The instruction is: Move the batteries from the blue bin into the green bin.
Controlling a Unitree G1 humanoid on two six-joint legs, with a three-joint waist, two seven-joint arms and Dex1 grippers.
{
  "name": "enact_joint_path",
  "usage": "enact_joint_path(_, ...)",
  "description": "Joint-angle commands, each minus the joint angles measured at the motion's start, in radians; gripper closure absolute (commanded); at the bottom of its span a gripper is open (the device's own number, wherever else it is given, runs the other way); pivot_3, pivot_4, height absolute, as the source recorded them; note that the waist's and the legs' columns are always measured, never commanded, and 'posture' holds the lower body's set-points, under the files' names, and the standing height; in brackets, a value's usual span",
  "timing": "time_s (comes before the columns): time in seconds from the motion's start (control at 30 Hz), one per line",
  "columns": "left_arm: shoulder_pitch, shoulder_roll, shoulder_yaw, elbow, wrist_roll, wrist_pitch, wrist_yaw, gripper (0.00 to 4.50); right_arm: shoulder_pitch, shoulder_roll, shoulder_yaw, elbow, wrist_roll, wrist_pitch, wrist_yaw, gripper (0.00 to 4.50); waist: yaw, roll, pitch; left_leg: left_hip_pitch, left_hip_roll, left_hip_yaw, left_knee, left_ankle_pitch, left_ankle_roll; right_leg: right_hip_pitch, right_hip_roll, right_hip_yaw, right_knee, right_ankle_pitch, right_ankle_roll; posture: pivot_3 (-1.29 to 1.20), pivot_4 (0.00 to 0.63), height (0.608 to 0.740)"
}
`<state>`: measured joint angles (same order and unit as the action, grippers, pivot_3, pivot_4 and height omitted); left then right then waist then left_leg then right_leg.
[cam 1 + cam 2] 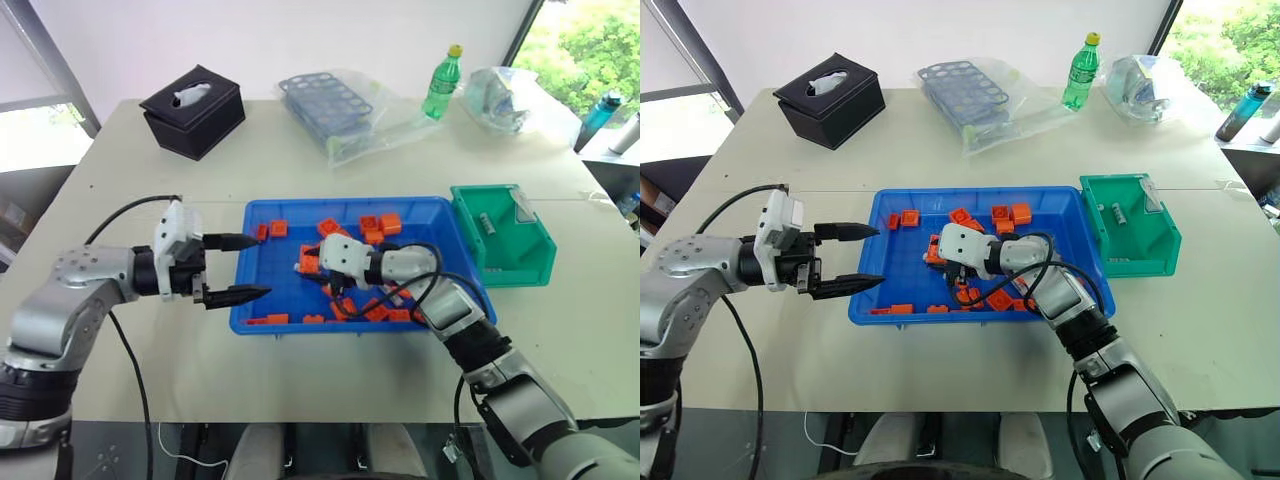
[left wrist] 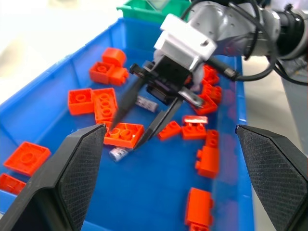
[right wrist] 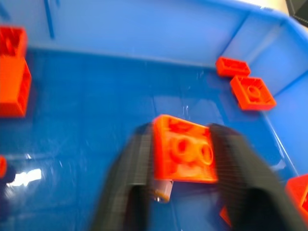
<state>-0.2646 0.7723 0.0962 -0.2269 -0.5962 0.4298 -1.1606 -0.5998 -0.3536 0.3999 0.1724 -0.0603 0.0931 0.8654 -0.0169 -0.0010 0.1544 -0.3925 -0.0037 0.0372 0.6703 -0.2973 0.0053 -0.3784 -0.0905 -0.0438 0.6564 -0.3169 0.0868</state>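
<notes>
A: Where is the right end effector (image 2: 139, 126)?

B: It is down inside the blue bin (image 1: 262, 300), near the middle. Its two black fingers have an orange brick (image 3: 185, 155) between them and are still closing. So it is not yet holding a brick.

A: And the batteries?

B: One battery (image 2: 118, 153) lies on the floor of the blue bin, right by that brick and the fingertips. Another battery (image 2: 145, 103) lies a bit farther in, under the end effector. One more (image 1: 488, 224) is already in the green bin (image 1: 525, 262), which sits just beside the blue bin.

A: What about the left end effector (image 1: 240, 268)?

B: It hangs over the surface (image 1: 120, 150) at the other end of the blue bin, wide apart and holding nothing.
</notes>
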Motion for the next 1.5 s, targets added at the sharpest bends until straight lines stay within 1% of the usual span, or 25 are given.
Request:
enact_joint_path(0.03,0.015,0.003,0.003,0.008,0.034,-0.082,-0.03,0.0,0.003,0.0,-0.028,-0.049,0.019,0.008,0.005,4.47,0.0,0.0,0.0,0.0,0.0,0.0,0.0,0.0,0.0,0.0,0.0,0.0,0.0,0.0,0.0,0.0,0.15,0.716)
enact_joint_path(0.33,0.013,-0.003,-0.012,0.031,0.058,-0.099,-0.037,0.0,-0.017,0.036,-0.063,-0.073,0.052,0.054,-0.02,4.47,0.0,0.0,0.0,0.0,0.0,0.0,0.0,0.0,0.0,-0.001,0.0,0.0,0.002,0.0,0.0,0.0,0.15,0.716)
enact_joint_path(0.47,0.013,-0.01,-0.018,0.029,0.062,-0.098,-0.032,0.0,-0.062,0.078,-0.05,0.003,0.032,0.027,-0.047,4.47,-0.003,0.0,0.0,0.0,0.0,0.0,0.0,0.0,0.0,-0.002,0.0,0.001,0.003,0.0,0.0,0.0,0.15,0.716)
enact_joint_path(0.6,0.013,-0.015,-0.021,0.026,0.062,-0.097,-0.028,0.0,-0.121,0.143,-0.029,0.127,0.01,-0.001,-0.075,4.47,-0.003,0.0,0.0,0.0,0.0,0.001,0.0,0.0,0.0,-0.004,0.0,0.001,0.007,0.0,0.0,0.0,0.15,0.716)
enact_joint_path(0.7,0.008,-0.018,-0.024,0.024,0.062,-0.095,-0.023,0.0,-0.152,0.173,-0.025,0.181,0.003,-0.007,-0.072,3.62,-0.004,0.0,0.0,0.0,0.0,0.001,0.0,0.0,0.0,-0.005,0.0,0.002,0.008,0.0,0.0,0.0,0.15,0.716)
enact_joint_path(0.73,0.006,-0.018,-0.024,0.025,0.062,-0.094,-0.022,0.0,-0.161,0.175,-0.021,0.19,-0.008,-0.019,-0.074,3.22,-0.002,0.0,0.0,-0.001,0.0,0.002,0.0,0.0,0.0,-0.005,0.0,0.002,0.008,0.0,0.0,0.0,0.15,0.716)
enact_joint_path(0.77,0.002,-0.017,-0.023,0.026,0.06,-0.091,-0.021,0.0,-0.172,0.17,-0.022,0.186,-0.018,-0.018,-0.076,2.66,-0.001,0.0,0.0,-0.001,0.0,0.002,0.0,0.0,0.0,-0.006,-0.001,0.002,0.008,0.0,0.0,0.0,0.15,0.716)
enact_joint_path(0.8,-0.001,-0.017,-0.021,0.027,0.058,-0.088,-0.021,0.0,-0.182,0.162,-0.028,0.169,-0.02,-0.003,-0.073,2.19,-0.001,0.0,0.0,-0.002,-0.001,0.002,0.0,0.0,0.0,-0.006,-0.001,0.002,0.008,0.0,0.0,0.0,0.15,0.716)
enact_joint_path(0.87,-0.001,-0.014,-0.019,0.024,0.056,-0.085,-0.02,0.0,-0.182,0.135,-0.044,0.091,-0.007,0.051,-0.049,2.19,-0.001,0.0,0.0,-0.005,-0.001,0.002,0.003,0.0,0.0,-0.01,-0.001,0.002,0.009,0.0,0.0,0.0,0.15,0.716)
enact_joint_path(0.97,0.002,-0.01,-0.015,0.024,0.055,-0.085,-0.022,0.0,-0.159,0.106,-0.066,-0.047,0.039,0.187,-0.017,2.19,-0.001,0.0,0.0,-0.017,0.0,-0.001,0.011,0.0,0.0,-0.019,0.0,0.001,0.012,0.0,0.0,0.0,0.15,0.716)
enact_joint_path(1.03,0.003,-0.007,-0.014,0.024,0.054,-0.084,-0.023,0.0,-0.135,0.089,-0.067,-0.138,0.063,0.303,-0.002,2.19,-0.001,0.0,0.0,-0.018,0.0,-0.001,0.012,0.0,0.001,-0.019,0.0,0.001,0.012,0.0,0.0,0.0,0.15,0.716)
enact_joint_path(1.17,-0.001,-0.007,-0.019,0.025,0.049,-0.078,-0.027,0.0,-0.091,0.049,-0.026,-0.263,0.071,0.507,0.024,2.19,0.0,0.0,0.0,-0.017,0.0,-0.001,0.012,-0.001,0.001,-0.018,0.0,0.002,0.012,0.0,0.0,0.0,0.15,0.716)
enact_joint_path(1.27,-0.013,-0.01,-0.027,0.027,0.048,-0.074,-0.032,0.0,-0.075,0.052,-0.02,-0.29,0.09,0.627,0.011,2.19,0.0,0.0,0.0,-0.017,0.0,-0.001,0.012,-0.001,0.001,-0.018,0.0,0.002,0.012,0.0,0.0,0.0,0.15,0.716)
enact_joint_path(1.5,-0.049,-0.02,-0.032,0.035,0.044,-0.063,-0.041,0.0,-0.059,0.054,0.0,-0.246,0.1,0.669,-0.008,2.19,0.0,0.0,0.0,-0.017,0.0,-0.001,0.012,-0.001,0.001,-0.018,0.0,0.002,0.012,0.0,0.0,0.0,0.15,0.716)
